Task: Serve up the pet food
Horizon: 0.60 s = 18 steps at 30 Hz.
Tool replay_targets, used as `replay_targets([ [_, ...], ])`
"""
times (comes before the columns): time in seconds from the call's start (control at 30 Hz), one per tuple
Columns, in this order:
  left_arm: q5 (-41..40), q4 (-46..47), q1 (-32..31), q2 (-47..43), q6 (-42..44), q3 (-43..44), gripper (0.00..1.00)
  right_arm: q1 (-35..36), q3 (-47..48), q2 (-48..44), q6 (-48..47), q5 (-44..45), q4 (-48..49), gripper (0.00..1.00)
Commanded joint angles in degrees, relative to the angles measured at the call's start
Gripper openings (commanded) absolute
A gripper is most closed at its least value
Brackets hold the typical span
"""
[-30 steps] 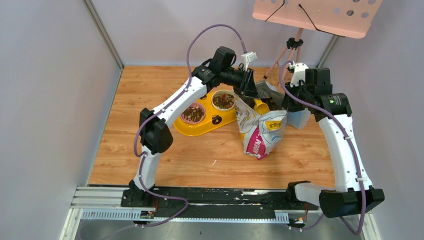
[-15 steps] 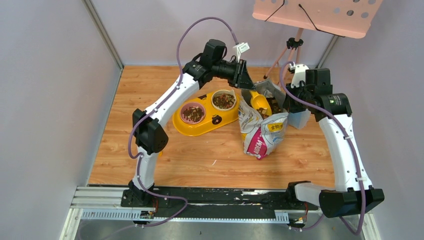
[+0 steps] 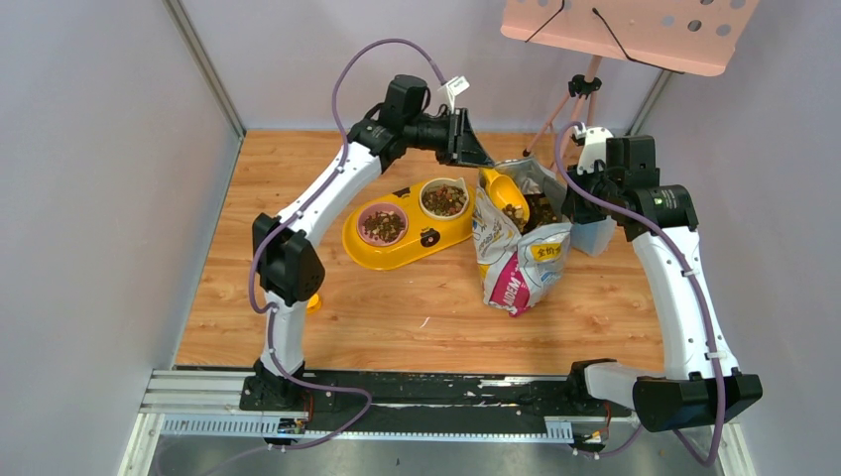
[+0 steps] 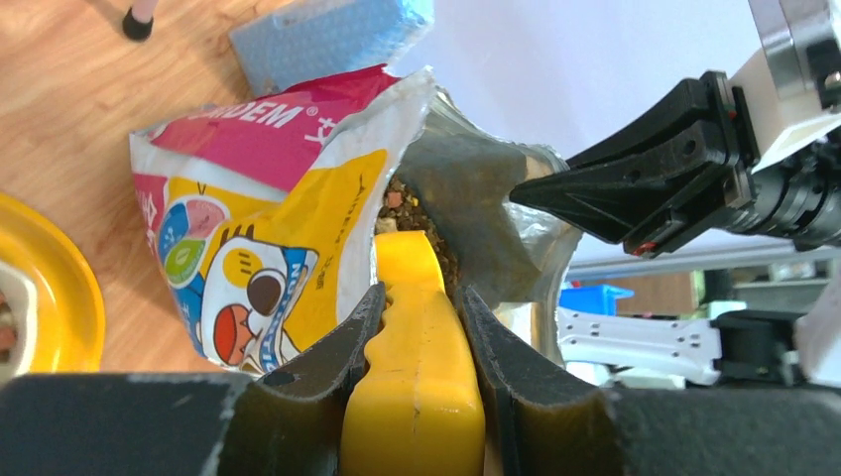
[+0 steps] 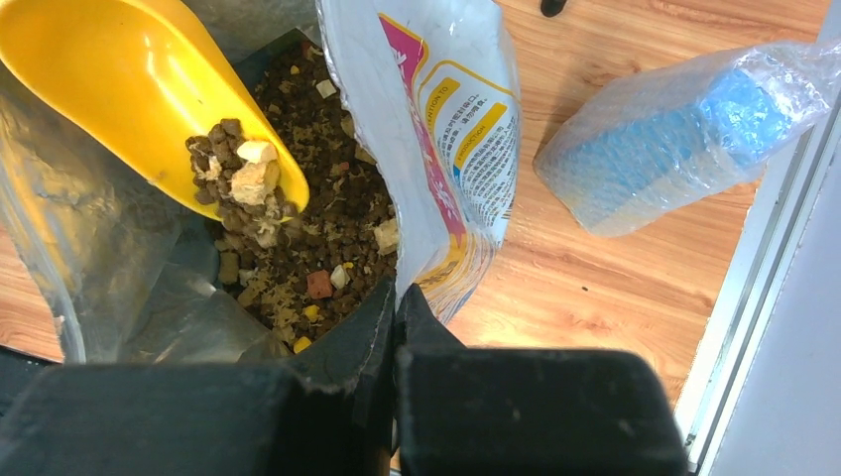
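The left gripper (image 4: 420, 294) is clamped on the handle of the yellow scoop (image 5: 129, 89). The scoop's bowl sits just ahead of it in the mouth of the foil bag (image 5: 436, 119), with a small load of pet food (image 5: 233, 188) at its lip above the heap below. The right gripper (image 5: 395, 297) pinches the bag rim and holds it open. The load will likely spill unless the bowl is tipped back level and lifted straight over the rim. The yellow double feeder (image 3: 397, 248) lies to the left gripper's left across bare table. A blue wrapped packet (image 5: 684, 139) lies beyond the right gripper, off the path.
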Motion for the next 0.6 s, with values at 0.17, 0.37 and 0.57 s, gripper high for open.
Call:
replay_targets([
  [0.17, 3.7, 16.5, 2.4, -3.6, -25.2, -8.9, 0.0, 0.2, 4.6, 1.1, -1.6, 2.7, 2.3, 0.0],
  [0.37, 7.7, 23.3, 4.0, -3.5, -38.6, -13.4, 0.0, 0.2, 3.6, 1.0, -2.8, 4.3, 1.7, 0.0],
  [0.57, 10.5, 27.4, 5.7, -4.0, -44.4, -15.9, 0.0, 0.2, 3.0, 1.1, -3.9, 5.2, 1.5, 0.0],
])
